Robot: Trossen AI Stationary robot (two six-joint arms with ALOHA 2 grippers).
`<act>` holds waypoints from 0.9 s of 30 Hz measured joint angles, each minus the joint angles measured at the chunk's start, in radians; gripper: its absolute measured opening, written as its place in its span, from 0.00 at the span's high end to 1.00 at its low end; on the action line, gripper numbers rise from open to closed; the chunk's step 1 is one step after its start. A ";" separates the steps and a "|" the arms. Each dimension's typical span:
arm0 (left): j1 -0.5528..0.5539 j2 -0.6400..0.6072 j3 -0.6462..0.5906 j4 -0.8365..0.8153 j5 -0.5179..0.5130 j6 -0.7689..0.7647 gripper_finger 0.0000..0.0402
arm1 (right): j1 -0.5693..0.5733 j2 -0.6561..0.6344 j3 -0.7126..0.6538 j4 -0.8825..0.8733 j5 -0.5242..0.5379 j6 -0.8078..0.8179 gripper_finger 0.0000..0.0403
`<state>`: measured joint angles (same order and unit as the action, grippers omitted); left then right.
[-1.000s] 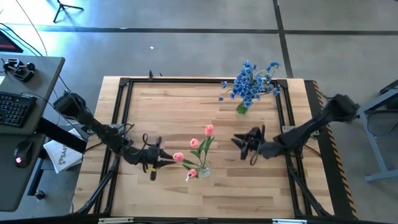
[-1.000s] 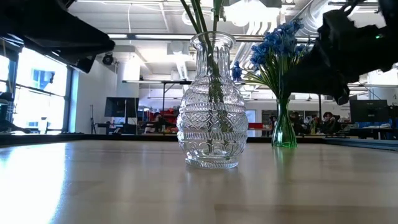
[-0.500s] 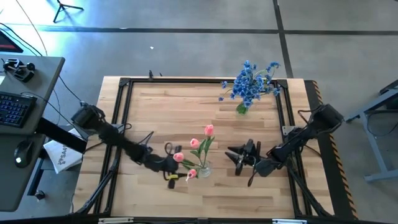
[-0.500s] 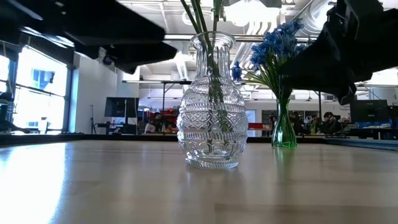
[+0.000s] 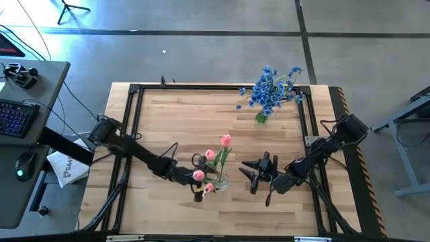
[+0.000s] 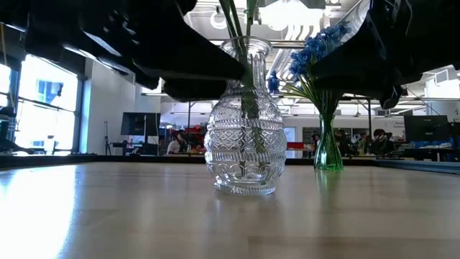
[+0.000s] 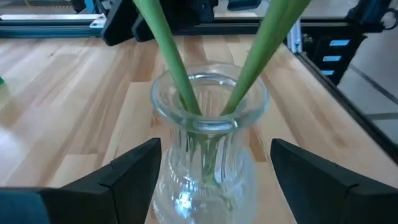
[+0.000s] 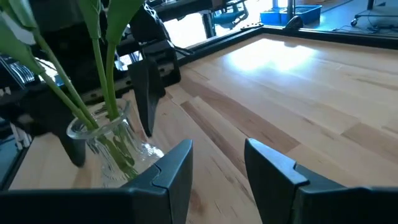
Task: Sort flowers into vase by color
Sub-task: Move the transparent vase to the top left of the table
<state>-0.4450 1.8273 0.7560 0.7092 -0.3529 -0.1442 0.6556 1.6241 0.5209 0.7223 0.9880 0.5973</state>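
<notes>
A clear patterned glass vase [image 5: 220, 181] [image 6: 243, 144] stands near the table's front middle. Several pink tulips [image 5: 226, 140] stand with their green stems [image 7: 171, 56] in its mouth. My left gripper [image 5: 199, 183] [image 7: 216, 146] is open, and its two fingers stand on either side of the vase [image 7: 208, 118], just below the rim, coming from the table's left. My right gripper [image 5: 252, 176] [image 8: 217, 149] hovers open to the right of the vase [image 8: 115, 146], with nothing between its fingers. The blue flowers [image 5: 272, 87] stand in a green glass vase [image 6: 328, 147] at the far right.
A black metal frame [image 5: 131, 121] borders the wooden table top. Bare wood lies between the two vases and across the table's far left. A desk with a keyboard [image 5: 13, 117] and a mouse stands off the table's left edge.
My left gripper has moved toward the table's right edge, up to the clear vase, and has opened, so that its fingers now stand around the vase. My right gripper has moved toward the near edge and slightly left, closer to the vase.
</notes>
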 joint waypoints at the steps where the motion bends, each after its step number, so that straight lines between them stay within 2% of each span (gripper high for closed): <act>1: 0.000 0.013 0.012 -0.001 -0.011 0.007 0.28 | 0.000 0.000 0.000 0.000 0.000 0.001 0.65; 6: 0.000 0.062 0.070 0.000 -0.026 0.050 0.28 | 0.000 0.000 0.000 0.000 -0.002 0.004 0.65; 11: -0.001 0.057 0.078 0.001 -0.060 0.052 0.31 | 0.000 0.000 0.000 -0.006 -0.003 0.004 0.65; 17: -0.010 0.052 0.079 0.016 -0.102 0.060 0.45 | 0.000 0.000 0.000 -0.008 -0.004 0.007 0.65; 24: -0.020 0.036 0.077 -0.005 -0.143 0.049 0.67 | 0.000 0.000 0.000 -0.008 -0.020 0.013 0.65; 27: -0.025 -0.005 0.074 -0.074 -0.180 0.026 0.68 | 0.000 0.000 0.000 -0.016 -0.022 0.030 0.65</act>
<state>-0.4705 1.8222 0.8304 0.6347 -0.5331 -0.1177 0.6556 1.6238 0.5205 0.7060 0.9657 0.6268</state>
